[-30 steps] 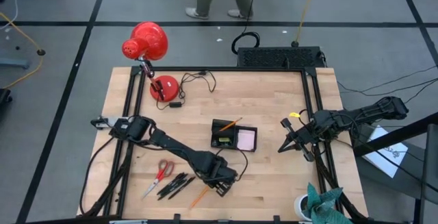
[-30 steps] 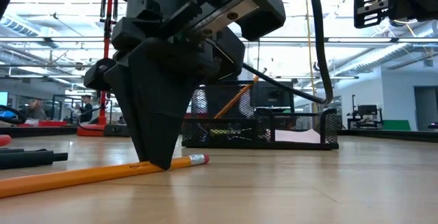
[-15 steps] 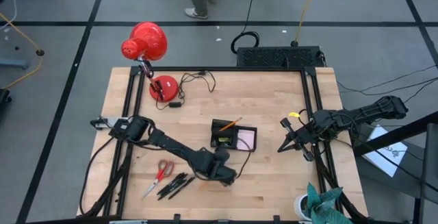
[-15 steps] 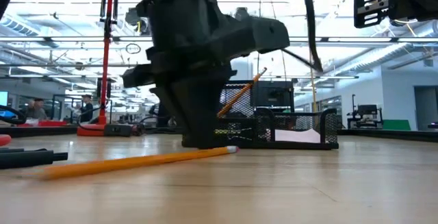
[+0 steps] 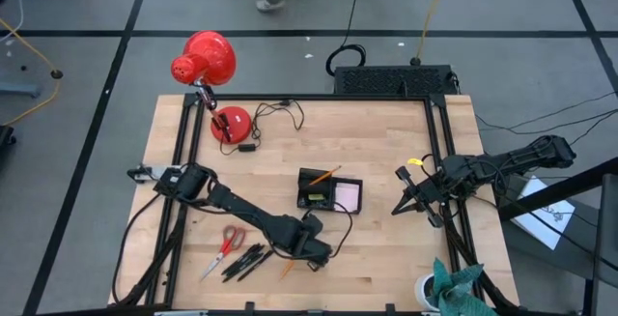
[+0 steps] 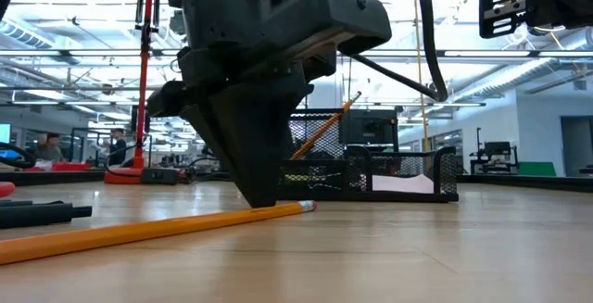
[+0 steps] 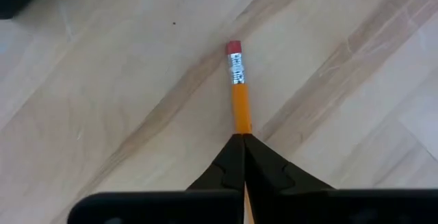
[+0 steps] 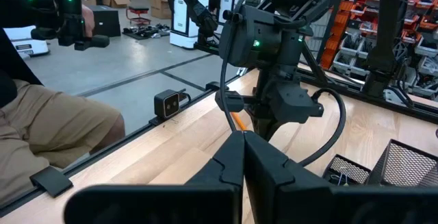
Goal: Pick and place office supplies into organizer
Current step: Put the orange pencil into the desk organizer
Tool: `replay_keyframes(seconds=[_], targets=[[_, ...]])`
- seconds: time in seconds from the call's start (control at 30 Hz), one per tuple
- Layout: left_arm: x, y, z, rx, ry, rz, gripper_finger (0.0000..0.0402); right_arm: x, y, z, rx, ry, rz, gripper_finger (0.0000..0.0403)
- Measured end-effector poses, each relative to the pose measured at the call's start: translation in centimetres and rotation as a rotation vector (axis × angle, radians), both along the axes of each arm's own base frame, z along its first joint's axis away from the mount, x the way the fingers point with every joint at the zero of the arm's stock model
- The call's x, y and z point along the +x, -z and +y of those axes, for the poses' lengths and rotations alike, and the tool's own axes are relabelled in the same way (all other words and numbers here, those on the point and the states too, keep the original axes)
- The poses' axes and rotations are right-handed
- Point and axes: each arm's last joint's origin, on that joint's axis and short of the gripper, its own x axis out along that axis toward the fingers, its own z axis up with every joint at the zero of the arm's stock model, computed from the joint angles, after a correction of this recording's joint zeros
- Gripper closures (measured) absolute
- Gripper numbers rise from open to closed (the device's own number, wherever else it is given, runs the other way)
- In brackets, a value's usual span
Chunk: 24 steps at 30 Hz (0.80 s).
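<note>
The left end effector [image 6: 262, 196] stands tip-down on the pale wooden worktop [image 5: 386, 248], its two dark fingers [image 7: 229, 166] pressed together beside the long orange wooden pencil with the pink eraser [image 6: 157, 227]. The fingertips sit just behind the eraser end, so most of the shaft trails away along the worktop toward the front edge. If held that far from its middle, the pencil would likely droop or swivel when raised; a slow, straight lift, high enough to clear the tray wall, then a steep tilt over a compartment, looks the safest way to carry it.

The small black mesh organizer tray [image 5: 310, 177] sits just behind that arm, near the worktop's middle. An orange pencil [image 5: 324, 175] leans out of one compartment, a pink sticky-note pad [image 5: 347, 197] fills another, and something small and yellowish, possibly clips, lies low in a third.

The right end effector [image 8: 243, 142], fingers together and empty, waits at the worktop's right edge.
</note>
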Motion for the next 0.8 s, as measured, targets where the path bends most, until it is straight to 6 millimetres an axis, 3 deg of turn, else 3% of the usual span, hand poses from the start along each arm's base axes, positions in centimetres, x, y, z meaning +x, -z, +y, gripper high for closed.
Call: replay_keyframes(seconds=[0.37, 0.67, 0.8], targets=[[0.16, -0.09, -0.15, -0.025, 0.027, -0.011, 0.038, 0.0, 0.01, 0.0, 0.0, 0.0, 0.002, 0.0403], [0.57, -0.09, 0.25, -0.035, 0.004, -0.031, 0.0254, 0.0, 0.01, 0.0, 0.0, 0.0, 0.002, 0.0403], [0.8, -0.12, 0.71, -0.021, 0.016, -0.039, 0.0225, 0.0, 0.01, 0.0, 0.0, 0.0, 0.002, 0.0403]])
